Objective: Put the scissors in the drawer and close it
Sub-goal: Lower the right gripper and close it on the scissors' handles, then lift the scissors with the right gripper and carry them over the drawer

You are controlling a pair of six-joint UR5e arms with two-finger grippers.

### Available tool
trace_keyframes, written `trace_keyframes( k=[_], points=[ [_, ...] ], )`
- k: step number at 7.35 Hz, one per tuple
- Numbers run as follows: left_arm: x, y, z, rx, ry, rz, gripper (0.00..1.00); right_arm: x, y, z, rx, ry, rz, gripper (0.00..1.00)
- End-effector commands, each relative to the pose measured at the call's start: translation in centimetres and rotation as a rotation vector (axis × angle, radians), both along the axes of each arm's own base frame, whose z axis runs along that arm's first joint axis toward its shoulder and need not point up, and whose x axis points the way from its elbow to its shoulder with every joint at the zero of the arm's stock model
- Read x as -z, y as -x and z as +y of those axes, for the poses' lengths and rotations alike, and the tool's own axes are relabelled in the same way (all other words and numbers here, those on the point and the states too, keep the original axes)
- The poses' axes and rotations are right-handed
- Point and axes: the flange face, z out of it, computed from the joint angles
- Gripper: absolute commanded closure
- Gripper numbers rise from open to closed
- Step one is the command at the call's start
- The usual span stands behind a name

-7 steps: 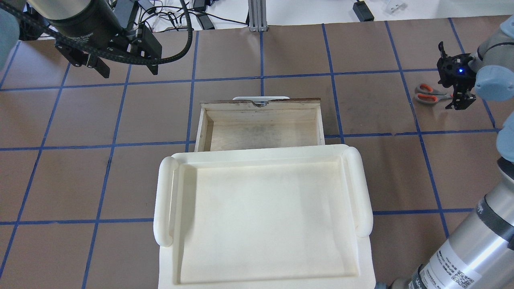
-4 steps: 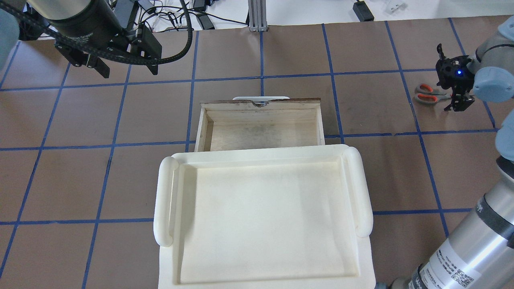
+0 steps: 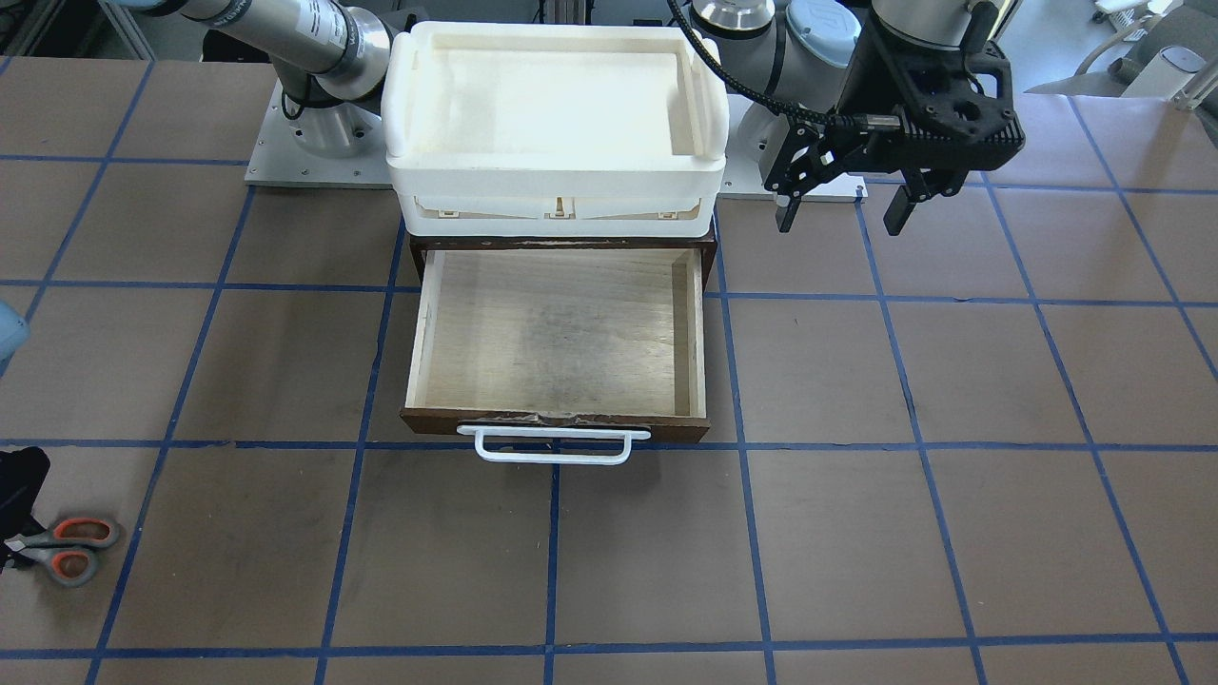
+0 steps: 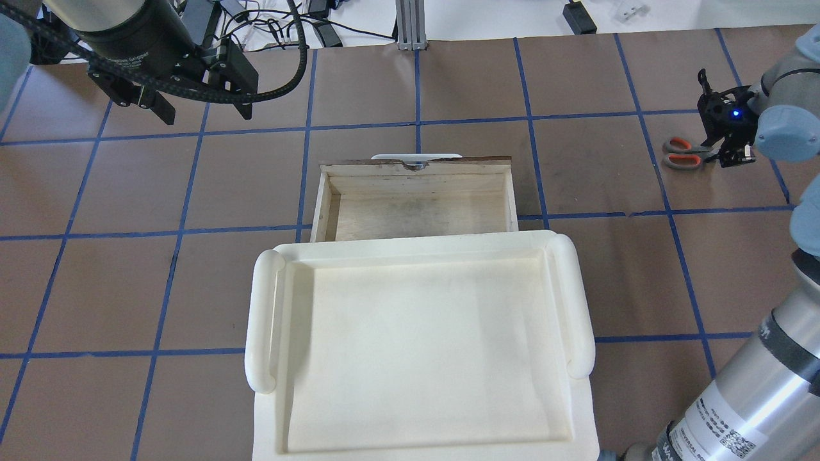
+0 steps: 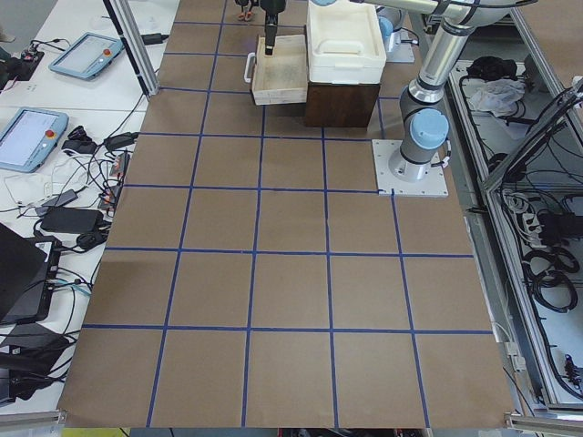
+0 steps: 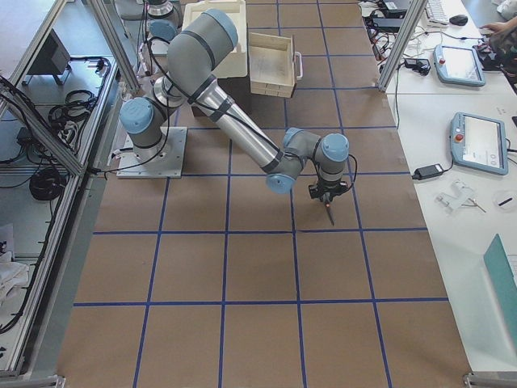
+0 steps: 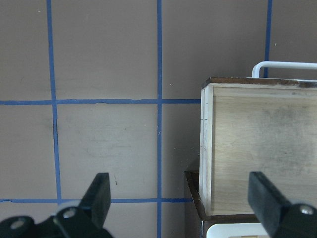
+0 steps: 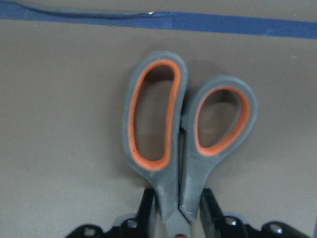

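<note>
The scissors (image 4: 680, 152), grey handles lined orange, lie on the brown table at the far right; they also show in the front view (image 3: 68, 550) and fill the right wrist view (image 8: 171, 129). My right gripper (image 4: 730, 153) is down over their blade end, its fingers (image 8: 147, 208) pressed on both sides of the scissors' neck; the blades are hidden. The drawer (image 4: 419, 208) stands pulled open and empty, pale plywood inside, with a white bar handle (image 3: 554, 445). My left gripper (image 4: 206, 116) is open and empty, above the table to the drawer's far left.
A white plastic tray (image 4: 262, 320) sits on top of the dark cabinet that holds the drawer. Blue tape lines grid the brown table. Cables and power supplies lie beyond the far table edge (image 4: 269, 25).
My right gripper's fingers have closed in on the scissors' neck, and the two handles have drawn together and shifted slightly. The left arm and the drawer have not moved.
</note>
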Motion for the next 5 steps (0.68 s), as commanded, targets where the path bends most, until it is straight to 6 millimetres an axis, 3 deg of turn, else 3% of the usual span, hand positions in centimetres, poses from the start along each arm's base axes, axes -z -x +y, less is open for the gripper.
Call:
trace_keyframes(
  k=[1,4,5],
  points=[
    [0.0,0.0,0.0,0.000,0.000,0.000,0.00,-1.5,0.1,-0.1,-0.007,0.011,0.010,1.00],
    [0.0,0.0,0.0,0.000,0.000,0.000,0.00,-5.6,0.0,0.5,-0.004,0.027,0.075,1.00],
    [0.0,-0.1,0.0,-0.002,0.000,0.000,0.00,-7.4,-1.0,1.3,-0.010,-0.013,0.049,1.00]
  ],
)
